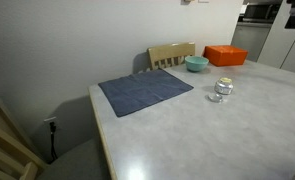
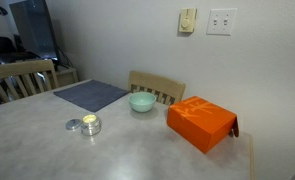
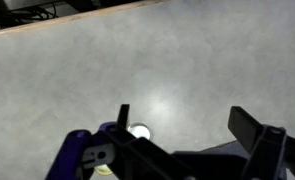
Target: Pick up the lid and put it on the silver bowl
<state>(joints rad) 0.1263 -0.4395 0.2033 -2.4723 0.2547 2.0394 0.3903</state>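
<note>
The silver bowl (image 1: 223, 87) stands on the grey table, right of the mat; it also shows in an exterior view (image 2: 90, 125). The small pale lid (image 2: 73, 125) lies flat on the table beside the bowl, and it shows in an exterior view (image 1: 216, 97) too. In the wrist view my gripper (image 3: 187, 122) is open and empty, high above the table. The lid (image 3: 139, 131) shows as a small pale disc by one finger. The bowl is mostly hidden behind the gripper body there.
A light teal bowl (image 1: 196, 63) (image 2: 141, 101) and an orange box (image 1: 225, 55) (image 2: 201, 123) stand towards the far edge. A blue-grey mat (image 1: 144, 92) (image 2: 91, 94) lies on the table. Wooden chairs (image 2: 155, 85) stand at the table edges.
</note>
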